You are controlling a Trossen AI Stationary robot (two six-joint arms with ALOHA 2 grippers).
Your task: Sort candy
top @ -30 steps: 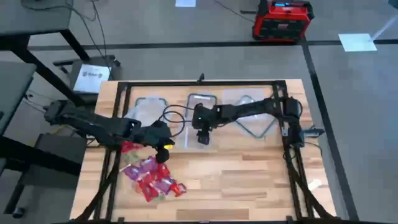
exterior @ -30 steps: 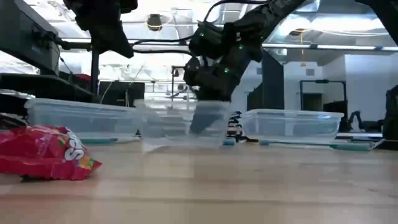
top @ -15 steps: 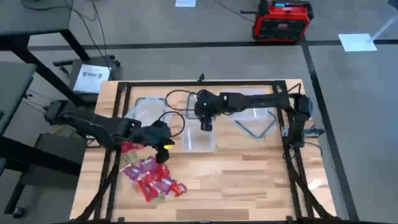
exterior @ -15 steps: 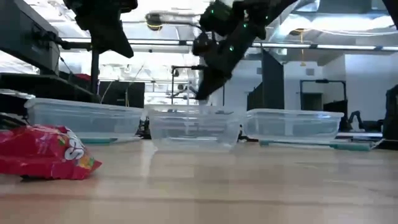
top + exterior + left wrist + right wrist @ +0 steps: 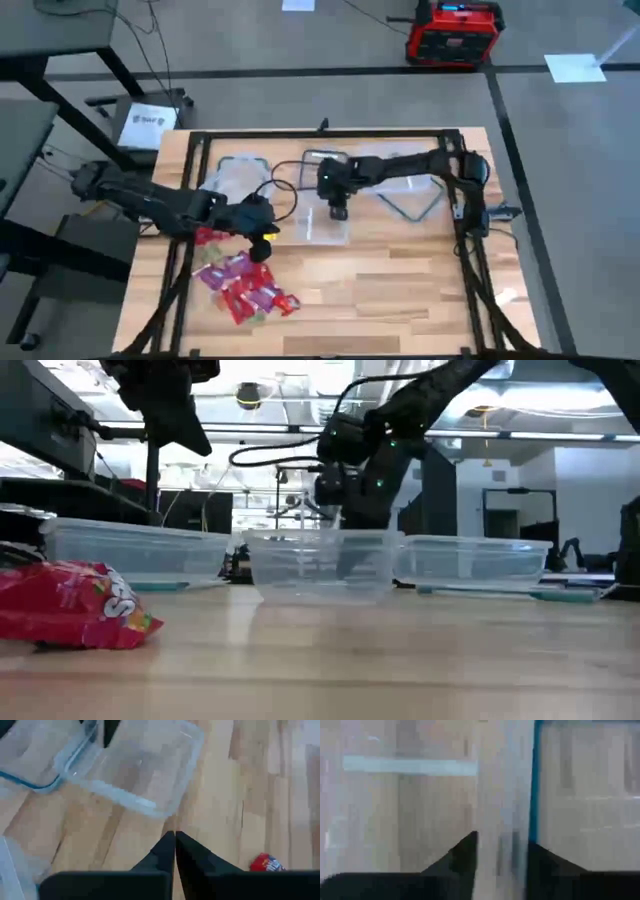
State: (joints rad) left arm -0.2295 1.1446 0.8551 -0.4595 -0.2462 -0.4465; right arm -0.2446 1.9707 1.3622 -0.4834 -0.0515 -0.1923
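Right gripper (image 5: 338,211) reaches into the middle clear tub (image 5: 327,222), fingers straddling its rim; whether they grasp it, cannot tell. Left gripper (image 5: 262,243) hangs clenched and empty over the candy (image 5: 245,285) on the tabletop (image 5: 400,290).

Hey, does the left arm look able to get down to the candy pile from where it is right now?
Probably yes. The left gripper hangs shut right beside the candy, with the left tub behind the pile. The right gripper is off at the middle tub, out of the way.

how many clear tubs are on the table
3, in a row at the far side: left tub behind the candy pile, middle tub with the right claw at its rim, right tub. Lids or stacked tubs may be hidden.
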